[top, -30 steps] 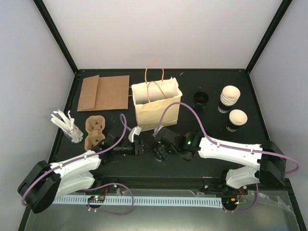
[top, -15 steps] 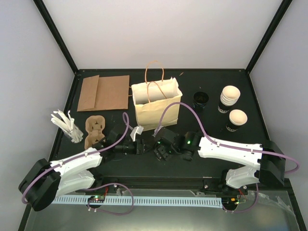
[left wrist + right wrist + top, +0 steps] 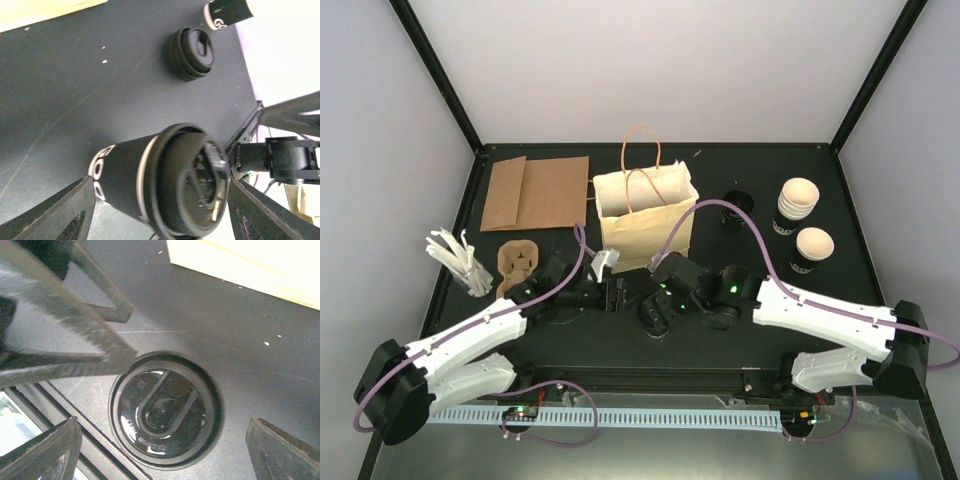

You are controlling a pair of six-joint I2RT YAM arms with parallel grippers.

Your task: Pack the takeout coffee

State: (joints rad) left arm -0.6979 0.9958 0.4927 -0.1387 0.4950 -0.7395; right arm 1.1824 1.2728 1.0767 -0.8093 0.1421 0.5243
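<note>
The takeout coffee (image 3: 150, 185) is a black-sleeved paper cup with a black lid. It stands on the table in front of the cream paper bag (image 3: 645, 215). In the top view it is mostly hidden under my right gripper (image 3: 655, 312). My left gripper (image 3: 160, 200) is open, its fingers (image 3: 70, 210) either side of the cup, which looks blurred. I cannot tell whether they touch it. My right gripper (image 3: 165, 455) is open and hovers straight above the lid (image 3: 165, 410). My left gripper's fingers (image 3: 75, 325) reach to the lid's edge in the right wrist view.
A stack of black lids (image 3: 735, 205) and unlidded cups (image 3: 798, 205) (image 3: 813, 250) stand at the right. A flat brown bag (image 3: 535, 192), a pulp cup carrier (image 3: 517, 262) and a holder of white stirrers (image 3: 460, 260) are at the left. The lids (image 3: 190, 52) also show in the left wrist view.
My left gripper has moved right, up to the lidded cup. My right arm has shifted to the right, its gripper staying over the cup.
</note>
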